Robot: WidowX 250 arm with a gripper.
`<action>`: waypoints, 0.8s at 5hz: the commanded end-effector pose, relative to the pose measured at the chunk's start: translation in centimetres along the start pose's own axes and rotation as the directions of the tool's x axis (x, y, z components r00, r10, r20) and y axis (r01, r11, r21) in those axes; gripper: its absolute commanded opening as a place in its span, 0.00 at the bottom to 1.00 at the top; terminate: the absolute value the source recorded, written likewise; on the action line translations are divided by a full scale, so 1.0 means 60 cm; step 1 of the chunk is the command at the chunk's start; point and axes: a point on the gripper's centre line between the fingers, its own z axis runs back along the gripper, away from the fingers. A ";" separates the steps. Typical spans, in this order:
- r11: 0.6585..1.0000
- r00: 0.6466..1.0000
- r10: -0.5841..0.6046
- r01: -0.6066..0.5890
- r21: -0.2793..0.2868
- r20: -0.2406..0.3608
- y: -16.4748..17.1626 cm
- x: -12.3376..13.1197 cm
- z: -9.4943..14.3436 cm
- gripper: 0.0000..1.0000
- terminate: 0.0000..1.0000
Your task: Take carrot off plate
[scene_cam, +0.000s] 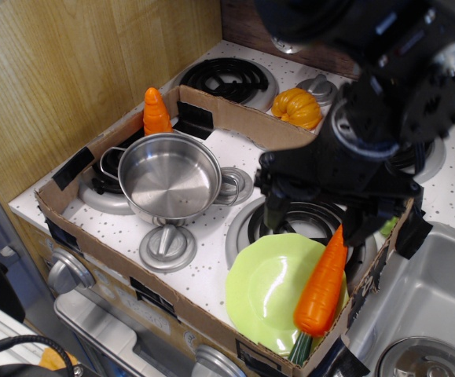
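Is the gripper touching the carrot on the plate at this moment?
Cannot tell. In the only view, the open gripper hangs over the carrot; one finger overlaps the carrot's tip, but the angle shows neither contact nor gap.

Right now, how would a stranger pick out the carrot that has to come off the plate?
Look in the cardboard box on the stove, at its near right corner, where the green plate lies. The carrot rests across the plate's right side, under the open tool. It is long, unlike the short one behind the pot.

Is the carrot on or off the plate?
On: the carrot lies across the plate's right side, with the open gripper above it.
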 end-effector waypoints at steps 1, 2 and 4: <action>0.998 0.999 0.003 0.000 -0.064 0.052 -0.023 -0.012 -0.013 1.00 0.00; 0.996 0.998 -0.021 0.025 -0.089 0.055 -0.024 -0.015 -0.028 1.00 0.00; 0.994 0.996 -0.032 0.041 -0.103 0.082 -0.025 -0.032 -0.060 1.00 0.00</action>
